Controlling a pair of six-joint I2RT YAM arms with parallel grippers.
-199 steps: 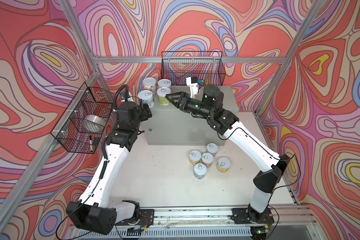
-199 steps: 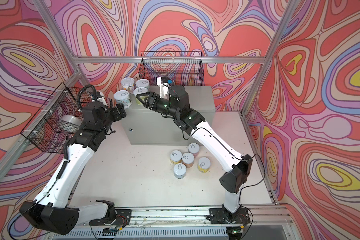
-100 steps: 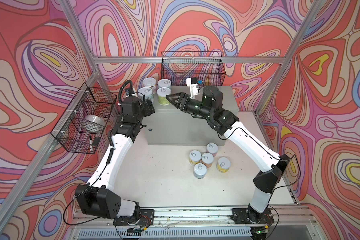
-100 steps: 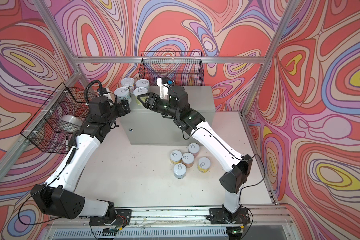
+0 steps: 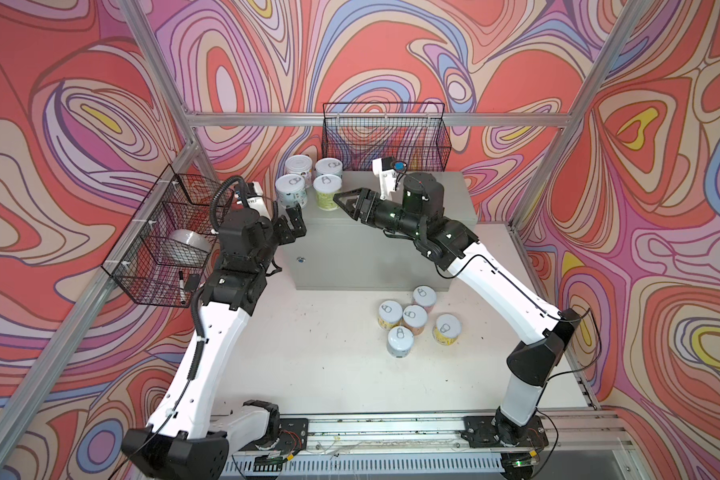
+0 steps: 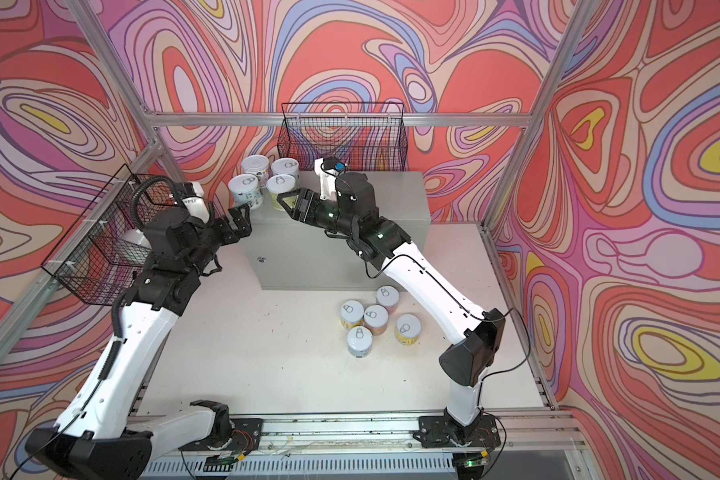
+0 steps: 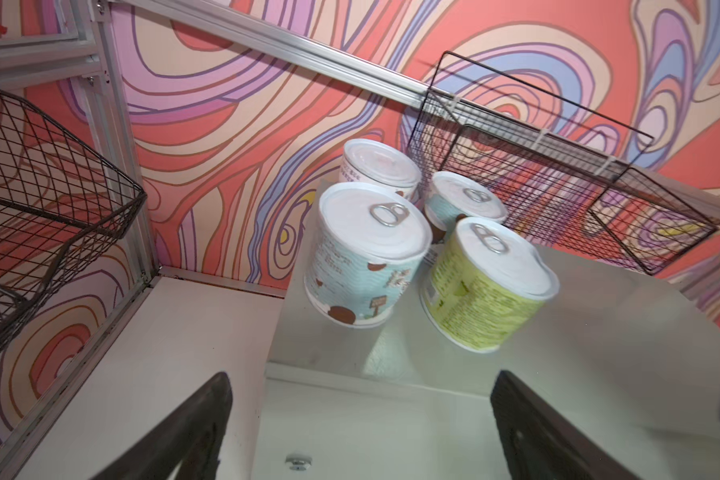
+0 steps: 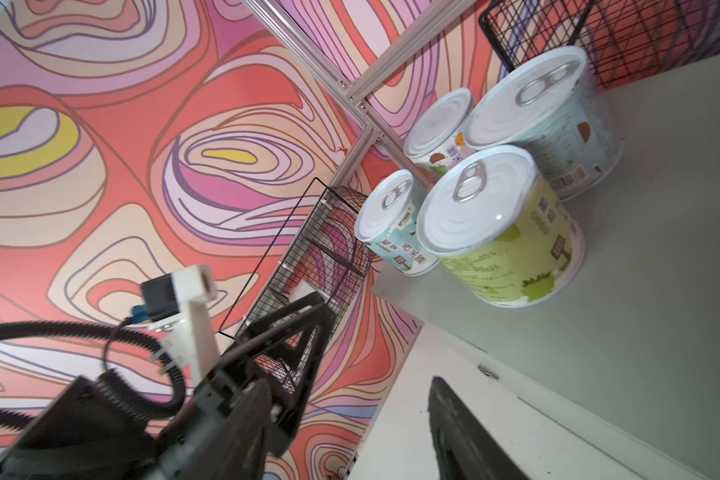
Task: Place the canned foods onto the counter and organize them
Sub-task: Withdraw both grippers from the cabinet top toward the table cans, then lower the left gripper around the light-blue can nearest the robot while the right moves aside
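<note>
My left hand [image 5: 294, 221] is spread wide and empty, four cans [image 5: 292, 192] on the bench [image 5: 371, 257] just ahead of it. Right hand [image 5: 342, 203] is half open, holding nothing.

Eases left end effector [image 5: 294, 222] back from the front blue can [image 5: 292, 194] on the worktop [image 5: 460, 195], spreads its jaws wider, leaves the can standing free beside the green can [image 5: 327, 193].
</note>
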